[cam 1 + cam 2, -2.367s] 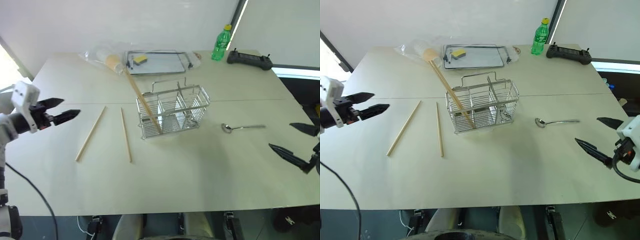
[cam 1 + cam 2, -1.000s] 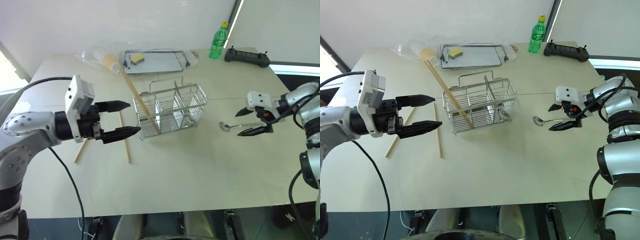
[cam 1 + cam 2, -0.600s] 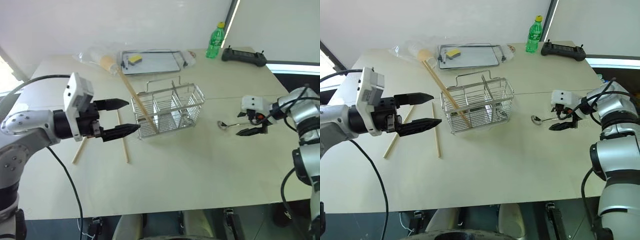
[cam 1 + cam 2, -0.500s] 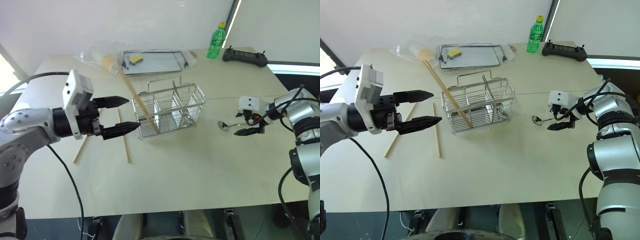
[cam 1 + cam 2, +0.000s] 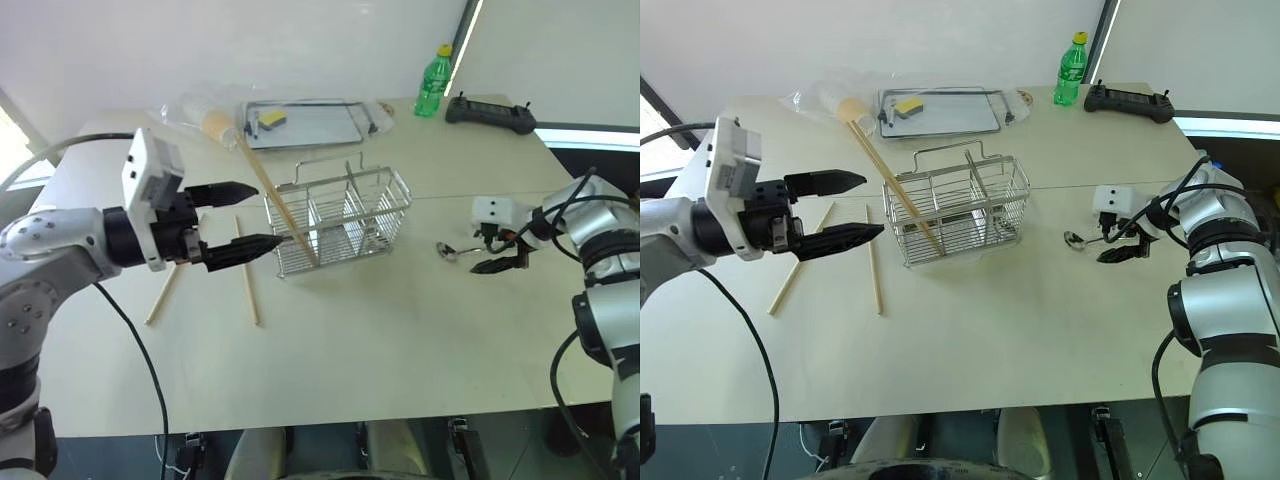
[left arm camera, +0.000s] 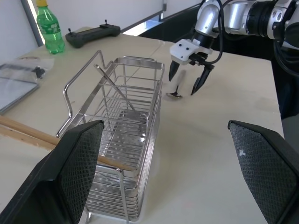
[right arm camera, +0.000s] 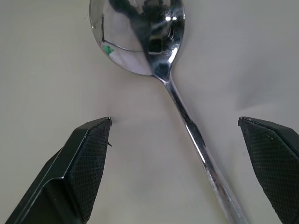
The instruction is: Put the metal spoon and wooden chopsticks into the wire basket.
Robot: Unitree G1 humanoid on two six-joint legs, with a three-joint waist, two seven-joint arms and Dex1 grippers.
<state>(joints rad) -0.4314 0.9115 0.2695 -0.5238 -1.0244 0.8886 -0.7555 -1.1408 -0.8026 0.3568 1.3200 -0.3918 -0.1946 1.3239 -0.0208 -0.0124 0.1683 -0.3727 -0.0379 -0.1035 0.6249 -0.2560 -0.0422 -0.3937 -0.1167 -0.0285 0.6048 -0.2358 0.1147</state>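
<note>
Head views — metal spoon (image 5: 462, 251) flat on table (image 5: 400, 340), right of wire basket (image 5: 340, 222); two wooden chopsticks (image 5: 247, 270) lie left of it | left wrist — left gripper (image 6: 166, 175) spread wide, empty, facing basket | right wrist — right gripper (image 7: 187, 163) open, fingers straddling spoon handle.

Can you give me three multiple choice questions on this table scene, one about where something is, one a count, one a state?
1. The metal spoon lies:
A. inside the wire basket
B. on the table, between the right gripper's fingers
C. on the tray

2. Wooden chopsticks flat on the table:
A. none
B. two
C. four

3. The left gripper is:
A. open, holding nothing
B. shut on a chopstick
C. shut on the basket handle

Answers: 1 B, the right wrist view shows the handle between the fingers; 2 B, two lie left of the basket; 3 A, fingers apart in mid-air.
</note>
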